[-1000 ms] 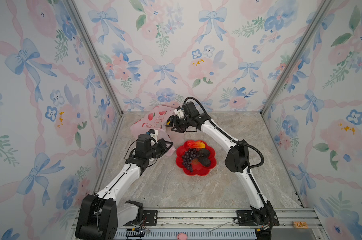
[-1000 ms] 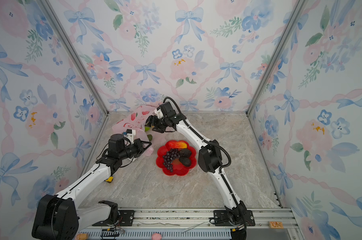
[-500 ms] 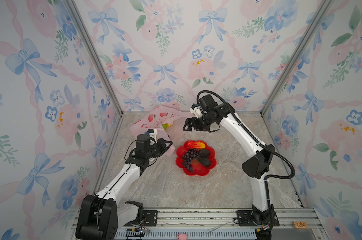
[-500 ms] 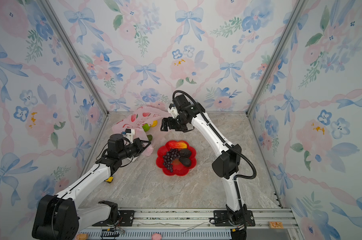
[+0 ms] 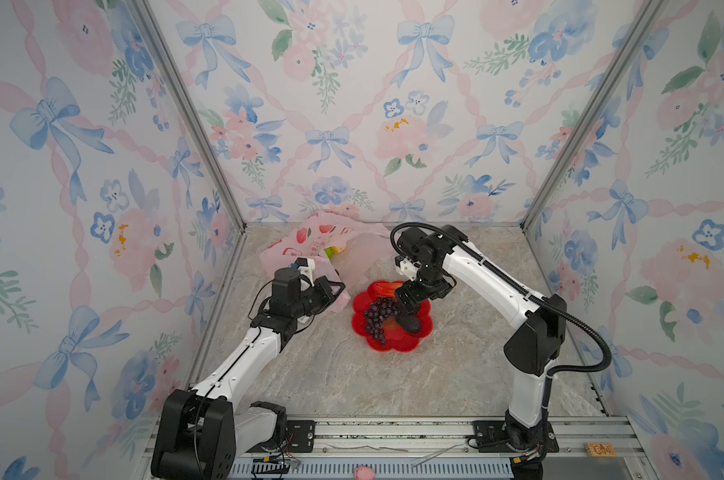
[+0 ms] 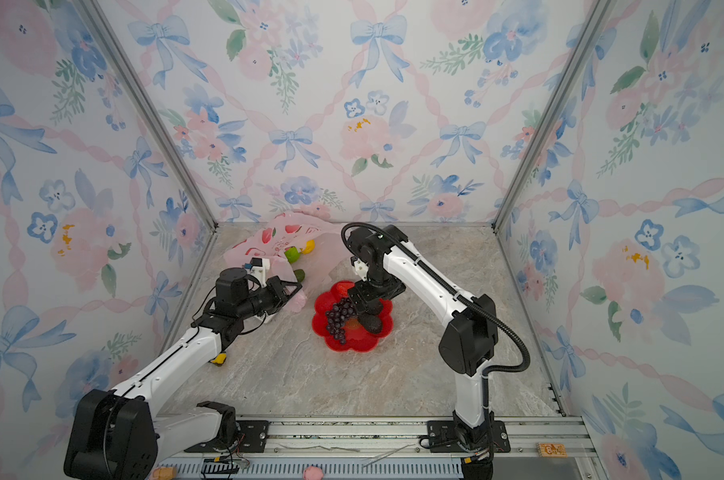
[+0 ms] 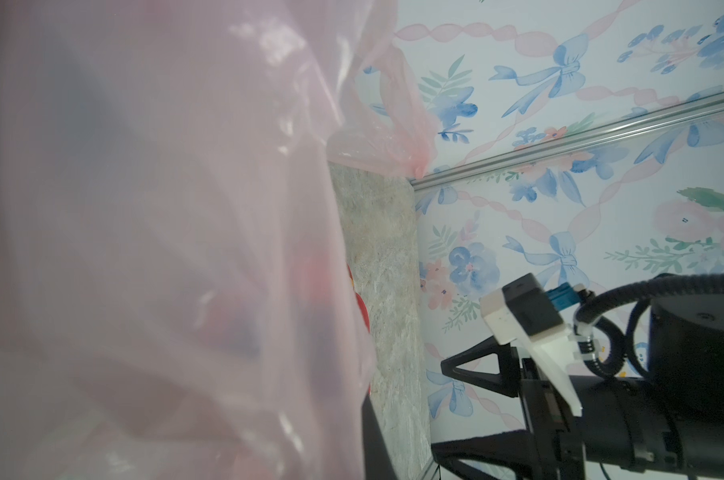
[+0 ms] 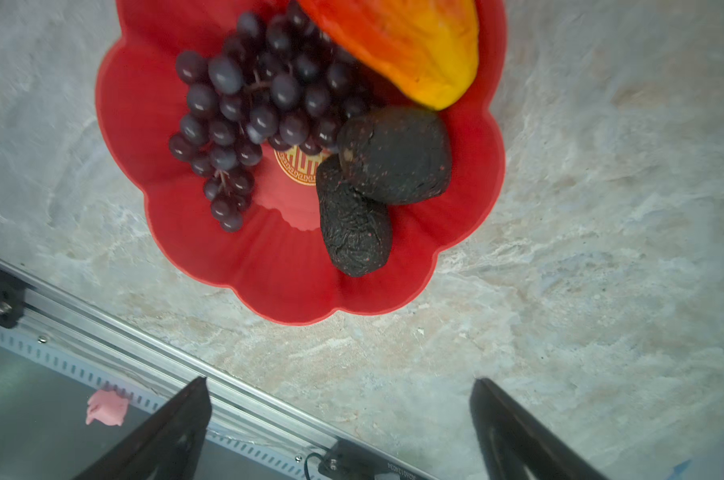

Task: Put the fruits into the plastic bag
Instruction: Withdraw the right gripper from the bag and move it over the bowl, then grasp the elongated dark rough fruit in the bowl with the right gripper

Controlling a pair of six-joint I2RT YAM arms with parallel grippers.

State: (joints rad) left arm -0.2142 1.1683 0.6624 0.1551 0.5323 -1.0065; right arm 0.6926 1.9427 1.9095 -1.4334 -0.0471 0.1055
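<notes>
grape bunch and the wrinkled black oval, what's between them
Only bare red plate and its gold emblem between grape bunch and wrinkled black oval, seen in the right wrist view.

Mango point(image 8: 397, 50) cut by frame edge. Plastic bag point(image 7: 144, 249) blurred; red shape behind film unreadable. Plate point(image 5: 397, 343) rim at 1 o'clock hidden under right gripper point(image 5: 408, 307).

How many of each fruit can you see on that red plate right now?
Grape bunch: 1
Mango: 1
Black wrinkled fruits: 2
Total: 4 on the red plate
</notes>
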